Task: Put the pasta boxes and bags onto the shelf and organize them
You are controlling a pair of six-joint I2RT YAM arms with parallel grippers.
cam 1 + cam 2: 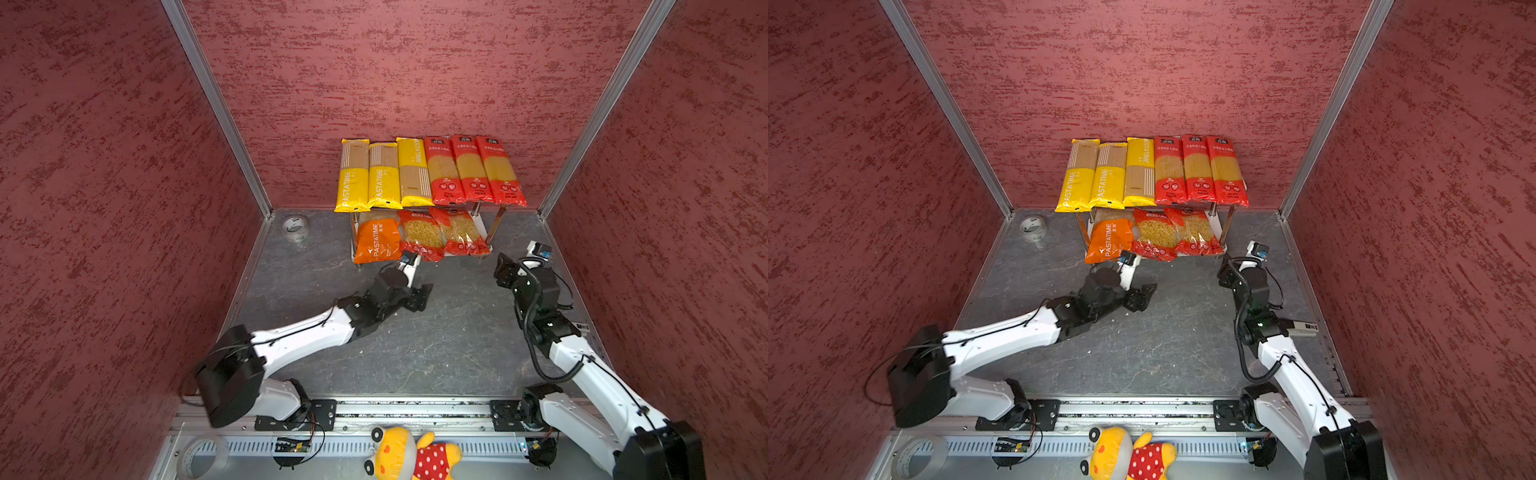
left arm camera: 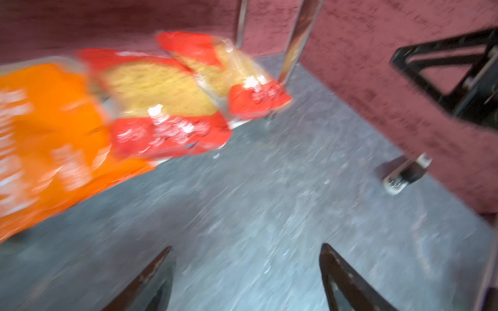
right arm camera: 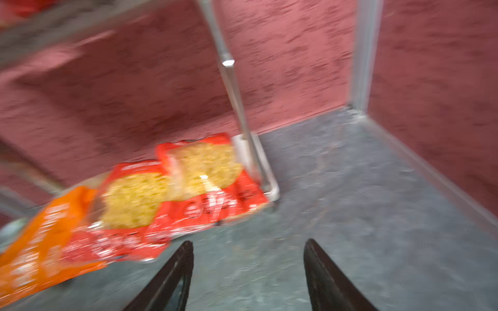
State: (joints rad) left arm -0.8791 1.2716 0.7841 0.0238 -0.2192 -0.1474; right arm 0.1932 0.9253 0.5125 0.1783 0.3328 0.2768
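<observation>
So, everything looks shelved from where we sit. In both top views the three yellow spaghetti packs (image 1: 384, 174) and the three red spaghetti packs (image 1: 471, 170) lie side by side across the upper tier of the shelf (image 1: 497, 224). On the lower tier sit the orange bag (image 1: 377, 242), a red bag (image 1: 419, 239) next to it and a second red bag (image 1: 463, 237), the two red ones overlapping a bit. The orange bag and the first red one poke out past the front edge.

The left claw (image 2: 245, 246) is spread wide over bare desk (image 1: 436, 345), just in front of those bags, with nothing in it. The right claw (image 3: 248, 241) is parted too and empty, off by the shelf's corner.

If we tidy further, we reckon these bags are light, squishy and slick, so a pinch on the flat sealed end beats squeezing the belly. The long packs seem stiffer but brittle inside; we'd take them mid-length.
</observation>
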